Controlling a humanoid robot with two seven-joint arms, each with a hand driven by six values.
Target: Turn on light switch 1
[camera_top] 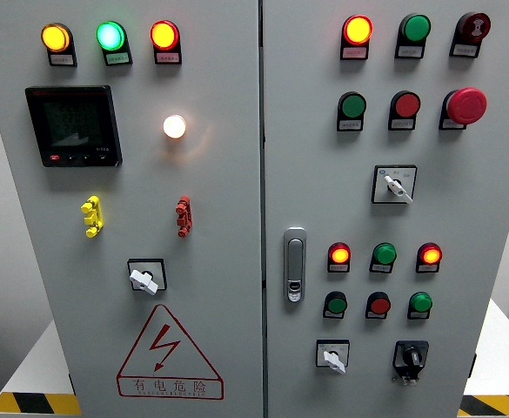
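No hand is seen. A grey cabinet [210, 348] is shown with lit lamps [55, 37], a white-handled switch [144, 279] and a red warning triangle [169, 355] reading 有电危险.

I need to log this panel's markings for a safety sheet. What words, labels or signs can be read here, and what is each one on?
"有电危险": along the base of the red warning triangle, which has a lightning bolt, on the left door.
Label plates under the indicator lights and push buttons, such as the one under the green light: too small to read.
Meter display: dark and blurred, unreadable.
Mushroom button: no readable text.
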